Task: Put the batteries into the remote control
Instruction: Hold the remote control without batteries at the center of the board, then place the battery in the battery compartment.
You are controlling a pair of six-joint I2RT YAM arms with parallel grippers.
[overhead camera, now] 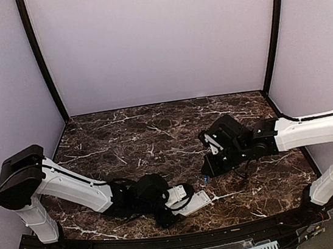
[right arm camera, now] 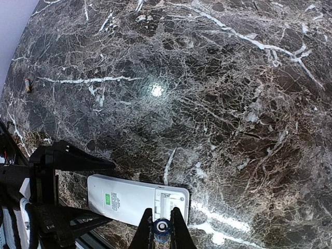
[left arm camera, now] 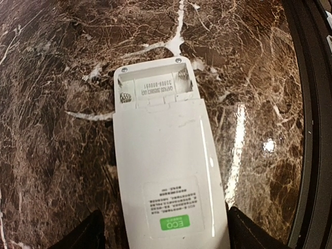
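The white remote control (left arm camera: 161, 171) lies face down on the marble, green mark near me. Its battery compartment (left arm camera: 155, 85) is uncovered at the far end, springs showing and no cell inside. My left gripper (left arm camera: 163, 228) is open and straddles the remote's near end; the right finger (left arm camera: 254, 233) is at its edge and the left finger (left arm camera: 88, 233) stands slightly off. My right gripper (right arm camera: 162, 208) is shut on a blue battery (right arm camera: 161, 227), hovering just beside the compartment (right arm camera: 171, 199). From above, both grippers (overhead camera: 183, 203) (overhead camera: 209, 171) meet near the front centre.
A small cylinder, possibly another battery (right arm camera: 28, 84), lies alone on the marble table (overhead camera: 155, 132), farther back. The black front rail (left arm camera: 311, 129) runs close beside the remote. Grey walls enclose the table on three sides.
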